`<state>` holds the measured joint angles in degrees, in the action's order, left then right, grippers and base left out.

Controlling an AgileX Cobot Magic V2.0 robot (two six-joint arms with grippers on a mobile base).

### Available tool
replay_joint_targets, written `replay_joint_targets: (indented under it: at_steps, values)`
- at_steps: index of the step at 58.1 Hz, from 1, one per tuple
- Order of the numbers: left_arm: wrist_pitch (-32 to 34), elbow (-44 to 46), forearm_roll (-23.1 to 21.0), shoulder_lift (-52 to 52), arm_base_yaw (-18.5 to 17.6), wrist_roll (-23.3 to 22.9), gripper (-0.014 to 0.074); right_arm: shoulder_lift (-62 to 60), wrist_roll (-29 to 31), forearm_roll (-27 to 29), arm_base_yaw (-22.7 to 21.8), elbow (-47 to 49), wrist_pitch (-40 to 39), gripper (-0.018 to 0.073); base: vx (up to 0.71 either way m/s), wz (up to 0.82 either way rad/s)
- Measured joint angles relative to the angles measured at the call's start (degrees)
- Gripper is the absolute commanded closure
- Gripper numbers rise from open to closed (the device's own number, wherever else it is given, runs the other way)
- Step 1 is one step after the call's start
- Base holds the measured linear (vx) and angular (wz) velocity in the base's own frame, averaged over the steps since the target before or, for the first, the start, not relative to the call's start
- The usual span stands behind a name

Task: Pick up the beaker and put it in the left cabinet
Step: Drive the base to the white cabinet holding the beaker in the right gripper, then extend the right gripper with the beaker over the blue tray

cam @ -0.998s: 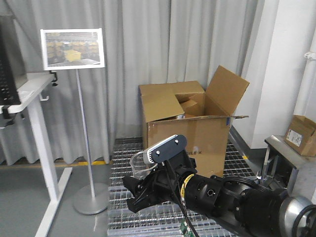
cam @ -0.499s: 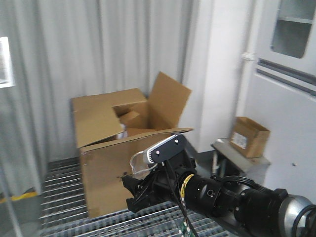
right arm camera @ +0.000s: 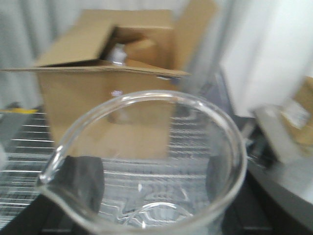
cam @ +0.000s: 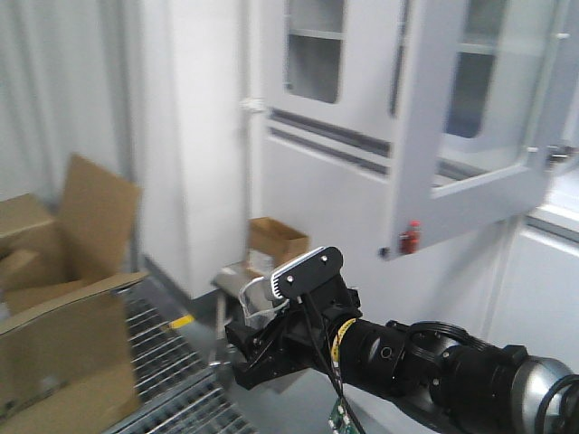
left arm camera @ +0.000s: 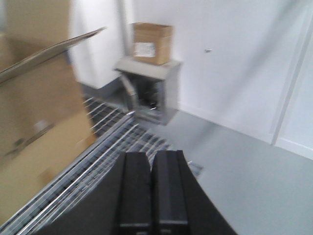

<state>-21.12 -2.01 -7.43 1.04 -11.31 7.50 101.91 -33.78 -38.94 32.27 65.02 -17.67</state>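
Observation:
The beaker (cam: 255,301), a clear glass cylinder with a pouring lip, is held by my right gripper (cam: 258,348) low in the front view's middle. In the right wrist view the beaker (right arm camera: 146,161) fills the frame, and the dark pads (right arm camera: 83,181) press its wall from both sides. My left gripper (left arm camera: 151,161) is shut with nothing between its black fingers, pointing forward, nearly level. A tall light grey cabinet (cam: 344,181) with glazed upper doors stands ahead on the right. I cannot tell whether it is the left cabinet.
One glazed cabinet door (cam: 470,136) hangs open toward me. A large open cardboard box (cam: 54,344) stands left on a metal floor grating (cam: 172,380). A small cardboard box (left arm camera: 151,43) rests on a low grey metal stand (left arm camera: 151,88) by the wall.
The whole view has swung to the right. The sign stand and desk have left the frame, the big box has slid left, and the cabinet has come in. The right arm still holds the beaker.

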Motion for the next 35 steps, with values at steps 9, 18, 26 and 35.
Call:
replay_joint_targets:
  at_steps: [9, 18, 26, 35]
  values:
    - [0.0, 0.0, 0.0, 0.0, 0.0, 0.0, 0.0603, 0.0, 0.0, 0.05, 0.0, 0.01, 0.06, 0.0333, 0.22, -0.72]
    - [0.0, 0.0, 0.0, 0.0, 0.0, 0.0, 0.0603, 0.0, 0.0, 0.05, 0.0, -0.05, 0.06, 0.0333, 0.21, -0.69]
    - [0.0, 0.0, 0.0, 0.0, 0.0, 0.0, 0.0603, 0.0, 0.0, 0.05, 0.0, -0.05, 0.02, 0.0333, 0.21, -0.69]
    - [0.0, 0.0, 0.0, 0.0, 0.0, 0.0, 0.0603, 0.0, 0.0, 0.05, 0.0, -0.05, 0.02, 0.0333, 0.21, -0.71]
